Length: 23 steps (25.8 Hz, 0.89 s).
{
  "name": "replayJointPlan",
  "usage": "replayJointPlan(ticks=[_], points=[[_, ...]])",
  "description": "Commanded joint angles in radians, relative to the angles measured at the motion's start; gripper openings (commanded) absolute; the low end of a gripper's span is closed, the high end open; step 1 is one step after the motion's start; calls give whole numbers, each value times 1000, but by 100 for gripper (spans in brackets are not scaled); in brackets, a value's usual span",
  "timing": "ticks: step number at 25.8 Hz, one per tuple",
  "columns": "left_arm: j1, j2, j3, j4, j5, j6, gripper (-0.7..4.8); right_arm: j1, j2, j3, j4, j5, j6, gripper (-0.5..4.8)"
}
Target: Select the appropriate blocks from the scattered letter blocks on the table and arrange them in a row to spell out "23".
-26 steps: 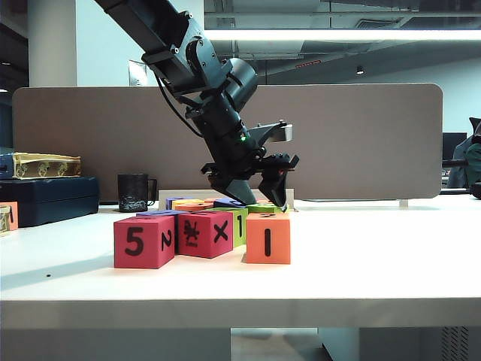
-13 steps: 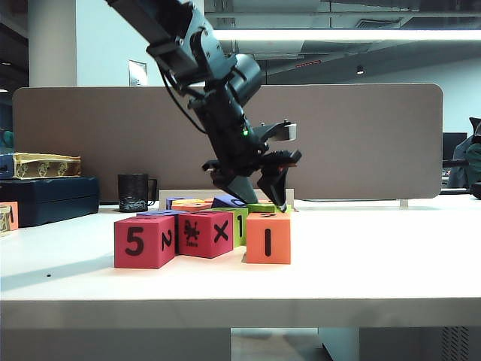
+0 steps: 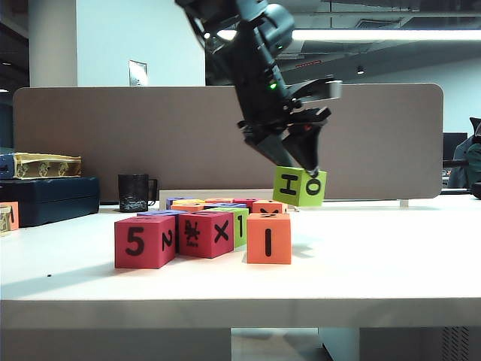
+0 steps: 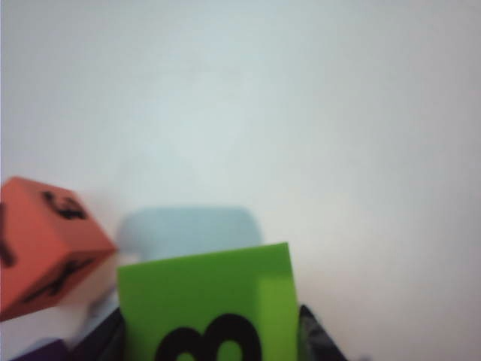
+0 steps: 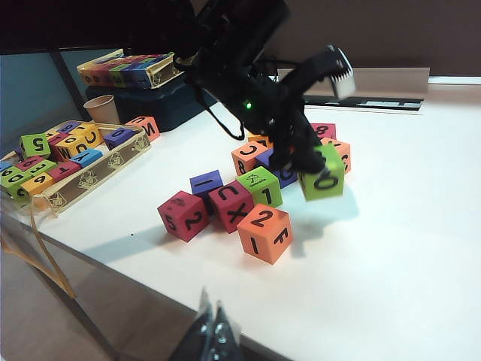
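My left gripper [image 3: 297, 162] hangs in the air right of the block cluster, shut on a lime green block [image 3: 299, 186] marked "H" and "O". That block fills the lower left wrist view [image 4: 207, 301], with dark fingers [image 4: 316, 337] on both its sides, and it also shows in the right wrist view [image 5: 325, 171]. Below and left of it, the orange block [image 3: 268, 238] with "1" on its front stands on the table [image 3: 376, 263]; its top reads "2" [image 5: 264, 233]. My right gripper [image 5: 213, 331] is shut, empty, over the table's front edge.
The red "5" block [image 3: 143, 241], the pink-red "X" block [image 3: 207, 233] and a green "1" block [image 3: 239, 224] stand left of the orange one, with several more behind. A tray of blocks [image 5: 83, 177], a black mug [image 3: 134, 192] and a dark case [image 3: 49, 197] sit far left.
The left gripper has risen from the back of the cluster with the green block in its fingers and swung to the right. The front blocks have stayed put.
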Motion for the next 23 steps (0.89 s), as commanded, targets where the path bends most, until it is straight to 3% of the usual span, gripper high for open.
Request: replayJointPlan(ticks=[1, 6, 11, 16, 21, 23], points=[[-31, -2, 22, -96, 76, 82, 265, -1, -10, 2, 9, 1, -3, -1], [-74, -2, 23, -193, 210, 184, 265, -1, -10, 2, -11, 1, -3, -1], [-74, 0, 20, -248, 250, 341, 265, -1, -10, 2, -31, 1, -3, -1], [-57, 24, 19, -253, 275, 408, 265, 0, -10, 2, -31, 0, -3, -1], [-47, 43, 3, -227, 295, 526, 265, 0, -10, 2, -31, 0, -3, -1], [-42, 43, 3, -211, 294, 527, 265, 0, -10, 2, -32, -2, -3, -1]])
